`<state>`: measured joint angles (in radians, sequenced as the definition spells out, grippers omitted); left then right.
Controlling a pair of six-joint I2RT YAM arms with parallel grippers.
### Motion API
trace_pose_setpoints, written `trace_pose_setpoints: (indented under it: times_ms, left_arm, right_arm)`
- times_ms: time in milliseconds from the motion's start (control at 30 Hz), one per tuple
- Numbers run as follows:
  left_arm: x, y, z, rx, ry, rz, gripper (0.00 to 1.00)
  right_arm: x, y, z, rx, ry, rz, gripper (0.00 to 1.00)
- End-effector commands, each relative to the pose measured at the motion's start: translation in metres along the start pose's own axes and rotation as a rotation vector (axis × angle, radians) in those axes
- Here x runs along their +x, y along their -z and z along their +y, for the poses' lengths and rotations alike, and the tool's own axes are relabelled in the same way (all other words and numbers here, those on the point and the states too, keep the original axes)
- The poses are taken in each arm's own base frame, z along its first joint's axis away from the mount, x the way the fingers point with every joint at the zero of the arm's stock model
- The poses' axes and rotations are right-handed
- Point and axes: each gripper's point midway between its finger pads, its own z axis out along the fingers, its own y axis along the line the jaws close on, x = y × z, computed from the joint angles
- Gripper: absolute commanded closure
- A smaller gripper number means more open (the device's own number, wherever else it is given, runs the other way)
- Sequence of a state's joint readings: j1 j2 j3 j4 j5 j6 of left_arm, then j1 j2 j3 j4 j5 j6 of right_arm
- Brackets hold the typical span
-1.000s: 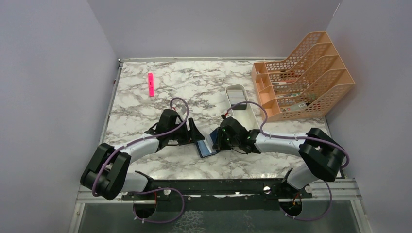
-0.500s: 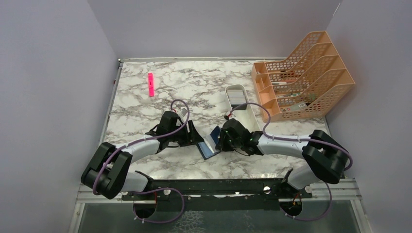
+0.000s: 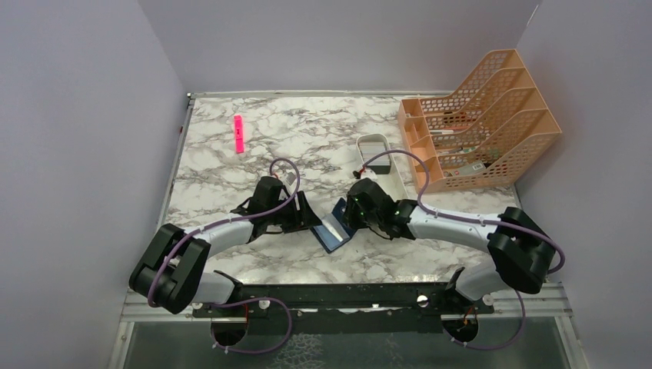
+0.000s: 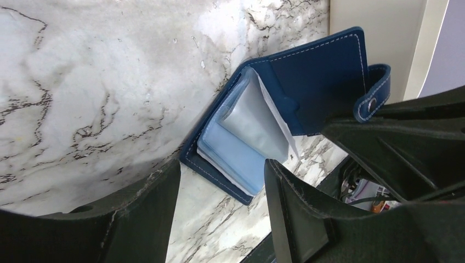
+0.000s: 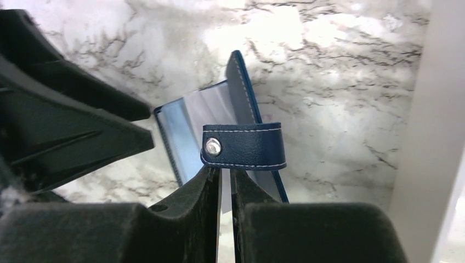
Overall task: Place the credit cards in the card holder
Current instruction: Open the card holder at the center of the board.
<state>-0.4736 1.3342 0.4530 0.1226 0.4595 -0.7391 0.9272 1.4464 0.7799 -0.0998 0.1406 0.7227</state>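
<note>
Marble table [image 3: 231,154] seen from above. Since a second ago the right arm [image 3: 454,223] has moved a little farther from its base, and it now hides the near end of the white tray [image 3: 374,143]. The open card holder [image 3: 330,237] lies between the two grippers, about where it was. The left gripper [image 4: 222,164] is spread around the holder's near corner. The right gripper [image 5: 224,172] is almost pressed together. A pale sliver shows in its slit, part of the holder's pages. The snap strap [image 5: 244,147] sits just past its fingertips.
</note>
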Motion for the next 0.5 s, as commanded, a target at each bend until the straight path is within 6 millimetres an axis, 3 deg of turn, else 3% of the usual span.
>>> trace_pose_setpoints:
  times_ms: [0,300,467]
  left_arm:
    - [-0.003,-0.002,0.004,-0.031,-0.017,-0.003,0.39]
    - [0.000,-0.002,0.009,-0.055,-0.019,0.006,0.34]
    - [-0.001,-0.003,-0.006,0.023,-0.014,-0.011,0.31]
  right_arm:
    - [-0.002,-0.009,-0.029,0.150,0.041,-0.017,0.84]
    - [0.018,-0.027,-0.052,0.204,0.037,0.024,0.85]
    - [0.030,-0.035,-0.055,0.192,0.018,0.056,0.86]
